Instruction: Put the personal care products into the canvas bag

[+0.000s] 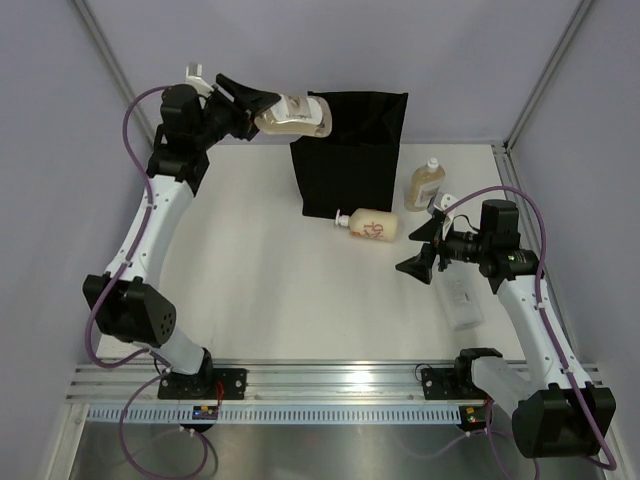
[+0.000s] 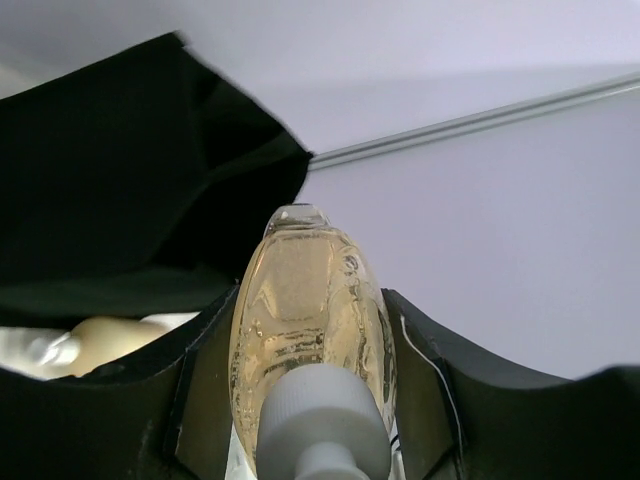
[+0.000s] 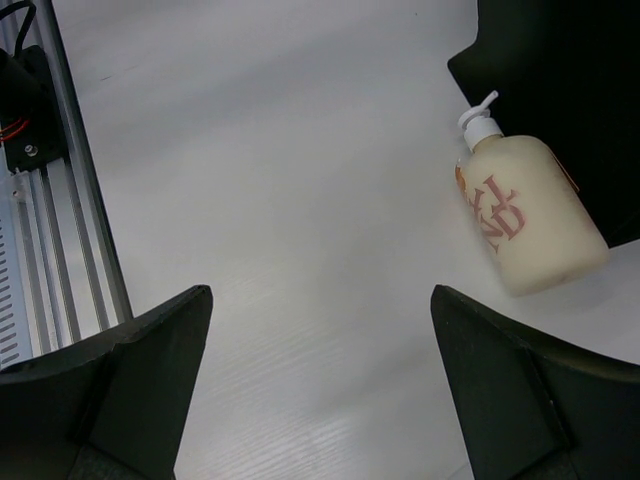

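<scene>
Surface: white table [image 1: 260, 290] | canvas bag [image 1: 350, 165] upright, far side | cream pump bottle [image 1: 372, 226] on its side, just beside bag's near right corner | amber bottle [image 1: 425, 184] upright, just right of bag | flat white bottle [image 1: 463, 302] lying flat, well nearer than bag, to its right

Count on inspection: one black canvas bag [image 1: 350, 150] at upper centre; two amber bottles, a raised amber bottle [image 1: 295, 113] at its upper left and a standing amber bottle [image 1: 425, 183] at its right; one cream pump bottle [image 1: 368, 225] below it; one flat white bottle [image 1: 464, 300] at right.
</scene>
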Motion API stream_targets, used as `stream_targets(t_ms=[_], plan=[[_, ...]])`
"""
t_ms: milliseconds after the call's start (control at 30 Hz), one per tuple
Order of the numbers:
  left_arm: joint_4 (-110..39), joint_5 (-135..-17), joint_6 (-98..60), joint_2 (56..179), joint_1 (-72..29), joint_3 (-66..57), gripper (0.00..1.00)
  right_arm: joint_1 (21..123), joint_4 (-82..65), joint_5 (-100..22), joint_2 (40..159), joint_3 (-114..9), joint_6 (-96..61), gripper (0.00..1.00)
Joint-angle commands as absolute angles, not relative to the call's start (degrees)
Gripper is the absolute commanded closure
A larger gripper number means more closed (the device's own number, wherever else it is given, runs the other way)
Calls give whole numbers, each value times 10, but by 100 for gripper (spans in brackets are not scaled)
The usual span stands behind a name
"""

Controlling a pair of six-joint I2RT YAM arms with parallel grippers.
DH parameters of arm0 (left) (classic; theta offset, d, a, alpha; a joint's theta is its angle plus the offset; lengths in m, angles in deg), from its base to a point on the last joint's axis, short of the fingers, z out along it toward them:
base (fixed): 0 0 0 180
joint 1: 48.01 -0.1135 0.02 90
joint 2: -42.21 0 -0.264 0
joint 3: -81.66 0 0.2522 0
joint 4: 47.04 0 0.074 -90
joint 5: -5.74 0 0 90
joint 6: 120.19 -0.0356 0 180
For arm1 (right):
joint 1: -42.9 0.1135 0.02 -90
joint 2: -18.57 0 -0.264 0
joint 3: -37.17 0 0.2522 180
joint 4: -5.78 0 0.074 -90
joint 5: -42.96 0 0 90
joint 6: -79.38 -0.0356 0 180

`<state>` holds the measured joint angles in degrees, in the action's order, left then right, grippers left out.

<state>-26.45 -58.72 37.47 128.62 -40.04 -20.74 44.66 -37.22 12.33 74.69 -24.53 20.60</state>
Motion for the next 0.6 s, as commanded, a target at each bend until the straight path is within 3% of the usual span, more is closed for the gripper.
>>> stream_targets(t_ms=[0,200,300,567], plan=[[-307,-604,405,1353,-358,-371,100,443,-352,126,740,-245,208,0],[-221,-640,365,1516,-319,-603,100,442,-351,127,739,-244,208,0],[-191,-650,333,1582,-310,-648,100,440,-352,125,738,-243,211,1],[-118,-713,140,1608,-261,-623,98,434,-352,129,742,-245,211,1]])
